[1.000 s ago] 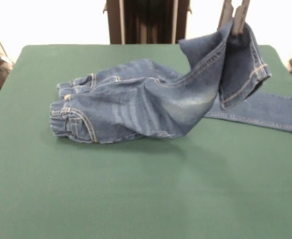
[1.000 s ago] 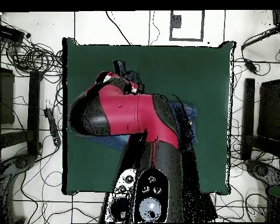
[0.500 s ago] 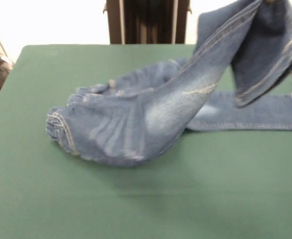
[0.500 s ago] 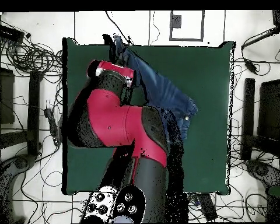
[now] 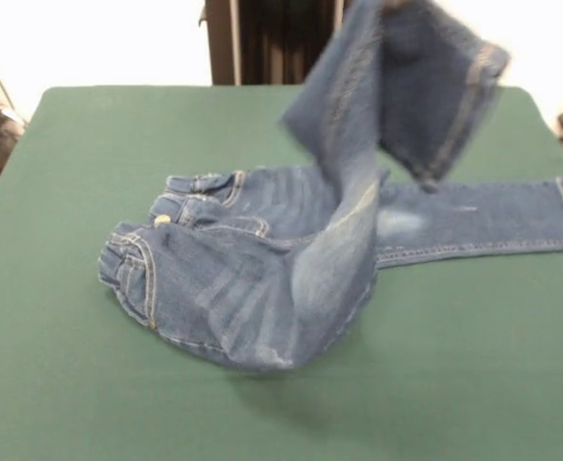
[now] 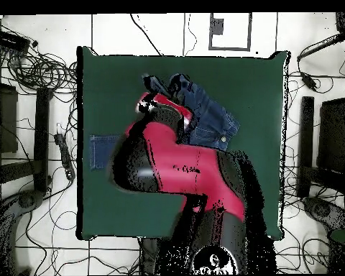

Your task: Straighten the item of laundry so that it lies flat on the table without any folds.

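**A:** While squinting at both views, can tell the gripper (image 6: 154, 88) is clamped, not slack. Cut off above the front view's top edge, and mostly buried under the red arm (image 6: 175, 165) from overhead. Pinching one leg (image 5: 397, 86) of the jeans (image 5: 262, 279), judging by the denim dangling straight below it.

**B:** Same read here. Everything else bunched on the green table (image 5: 70, 384), down and away from the gripper: waistband (image 5: 133, 269) crumpled, seat puffed up with a brass button (image 5: 162, 220) peeking out, other leg (image 5: 493, 216) flat beneath the lifted one and running off sideways.

**A:** So, worst case from here?

**B:** Letting go right above the pile. Would drop the raised leg across the flat one and make a fresh fold instead of removing one.

**A:** Also worried about a shallow pinch near the hem. Could slip out mid-pull under the weight of all that denim.

**B:** Yep. And pulling too far sideways risks dragging the whole bundle toward the table edge rather than unrolling it, with nothing pinning the waistband down.
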You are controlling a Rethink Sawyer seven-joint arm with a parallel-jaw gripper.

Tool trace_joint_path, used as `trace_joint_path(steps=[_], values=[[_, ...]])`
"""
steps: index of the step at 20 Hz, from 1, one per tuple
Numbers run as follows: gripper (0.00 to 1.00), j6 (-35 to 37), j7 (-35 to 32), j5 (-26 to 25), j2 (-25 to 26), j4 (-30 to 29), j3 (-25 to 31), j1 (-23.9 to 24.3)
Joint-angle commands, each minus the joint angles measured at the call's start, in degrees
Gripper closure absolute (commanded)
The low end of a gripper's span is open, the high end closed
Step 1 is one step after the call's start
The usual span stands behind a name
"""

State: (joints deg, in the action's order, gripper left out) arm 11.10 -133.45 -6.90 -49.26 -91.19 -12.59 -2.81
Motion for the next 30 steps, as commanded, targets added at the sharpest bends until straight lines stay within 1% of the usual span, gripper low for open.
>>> trace_joint_path(steps=[1,6,10,12,14,15,21,30], values=[[1.0,7.7,2.4,6.3,0.6,-19.9,21.4,14.9],[1.0,10.9,-0.8,7.8,0.7,-20.4,21.7,15.2],[1.0,13.7,-4.0,11.0,1.3,-21.1,23.1,15.5],[1.0,14.9,-6.4,11.9,1.8,-20.1,21.2,13.4],[1.0,16.6,-7.9,13.8,2.6,-19.7,20.7,12.4],[1.0,17.9,-8.2,13.4,3.1,-18.4,19.1,11.0],[1.0,21.2,-7.3,12.3,4.5,-13.9,15.7,7.9],[1.0,23.3,-12.5,15.7,8.7,-7.0,13.2,3.5]])
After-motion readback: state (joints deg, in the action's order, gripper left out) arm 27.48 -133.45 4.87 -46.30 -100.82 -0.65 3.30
